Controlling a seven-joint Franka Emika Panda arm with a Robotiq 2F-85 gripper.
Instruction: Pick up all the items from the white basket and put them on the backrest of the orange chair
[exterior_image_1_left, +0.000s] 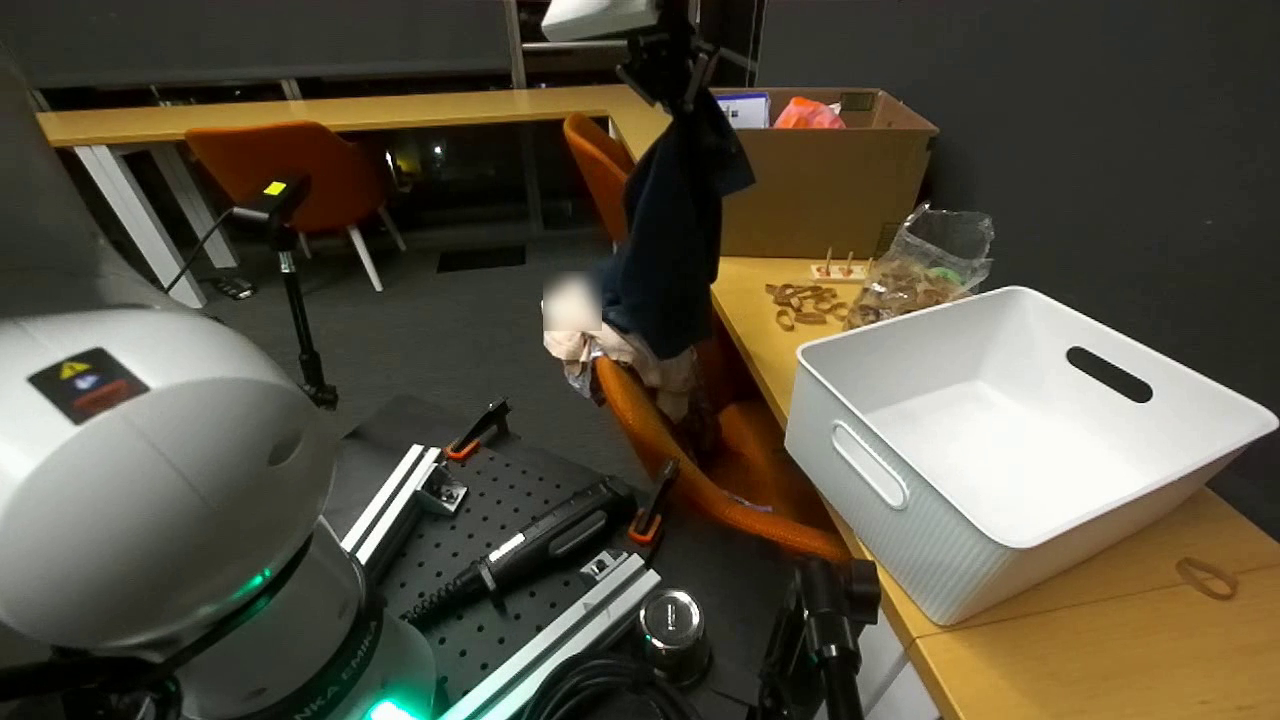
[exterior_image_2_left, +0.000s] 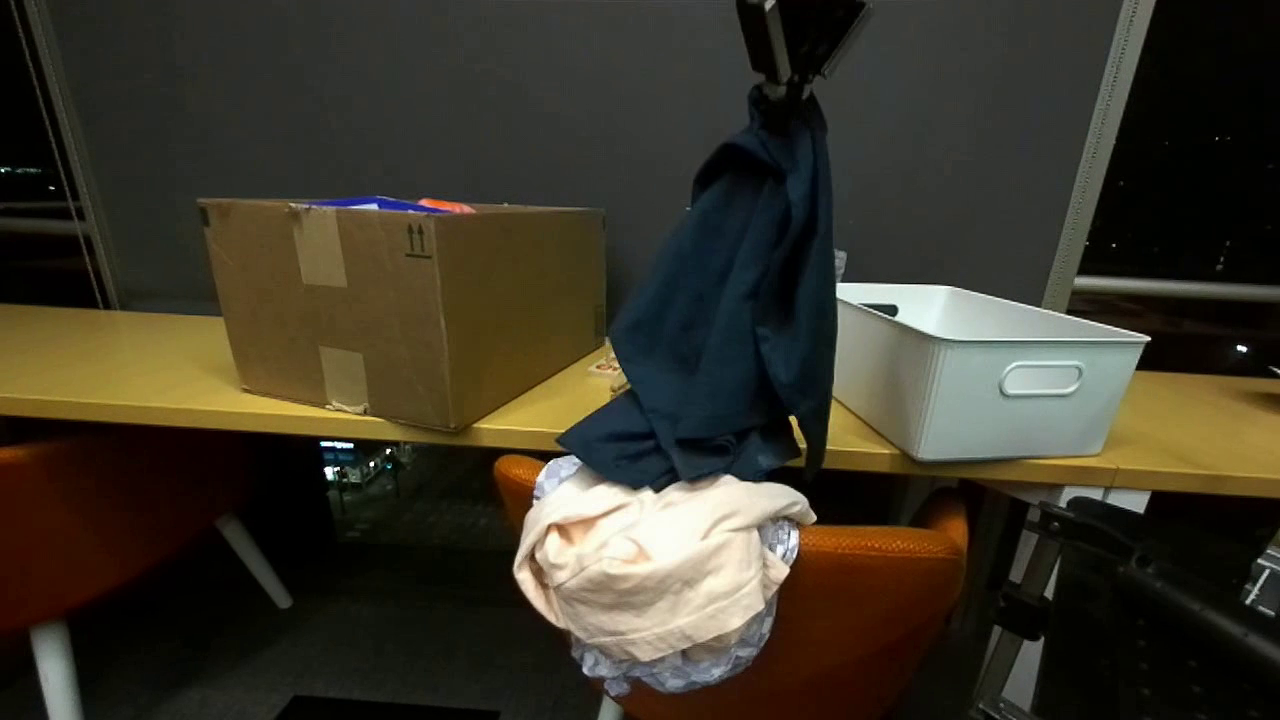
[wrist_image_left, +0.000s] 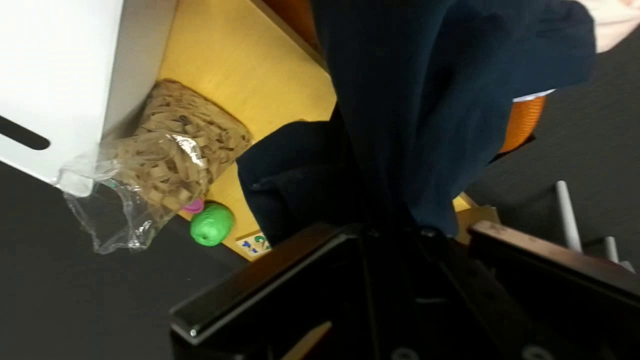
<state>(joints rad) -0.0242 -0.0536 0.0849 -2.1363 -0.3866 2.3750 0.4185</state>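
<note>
In an exterior view, the backrest (exterior_image_2_left: 870, 580) lies at six o'clock from the fingers (exterior_image_2_left: 772, 86), closed on the hanging navy cloth (exterior_image_2_left: 735, 300).

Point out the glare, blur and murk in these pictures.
In the wrist view, glare streaks the clear plastic bag, the white basket washes out almost to blank, and the navy cloth sinks into near-black; in an exterior view, a square blurred patch covers an edge of the peach cloth.
</note>
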